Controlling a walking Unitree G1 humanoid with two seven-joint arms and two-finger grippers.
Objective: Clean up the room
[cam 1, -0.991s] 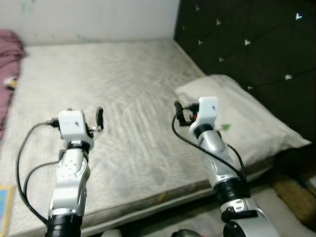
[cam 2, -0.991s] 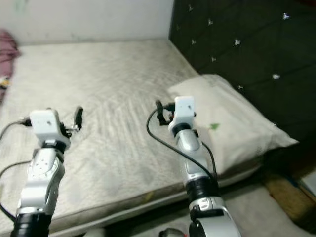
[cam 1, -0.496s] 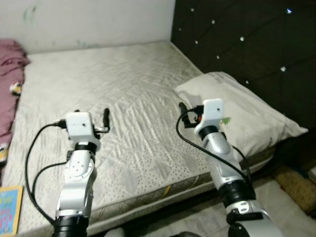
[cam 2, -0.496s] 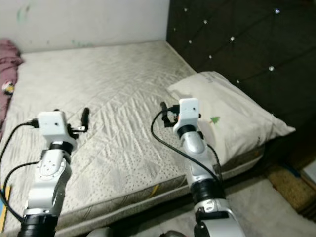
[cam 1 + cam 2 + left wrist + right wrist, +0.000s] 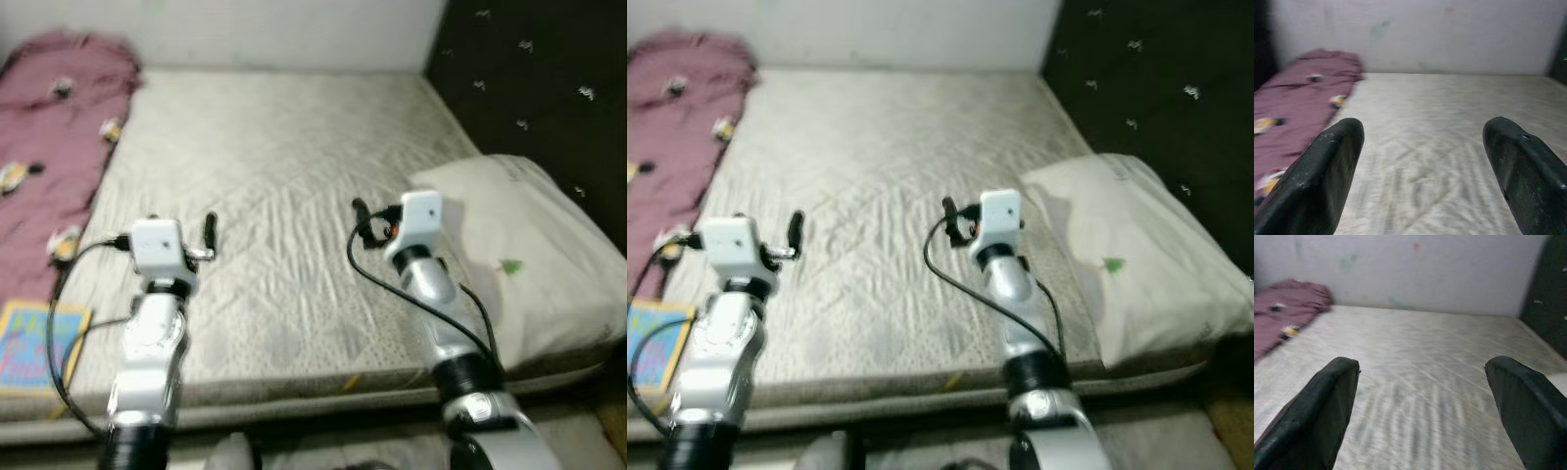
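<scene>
Camera swung left; blanket [image 5: 54,147] far left of left end effector [image 5: 1420,161].

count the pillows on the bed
1: a white pillow lies at the right side of the mattress, against the dark headboard. The maroon blanket at the left could hide another.

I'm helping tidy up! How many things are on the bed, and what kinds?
Pillow: 1
Maroon blanket: 1
Colourful book: 1
Total: 3
Both grippers, left gripper and right gripper, hold nothing.
</scene>
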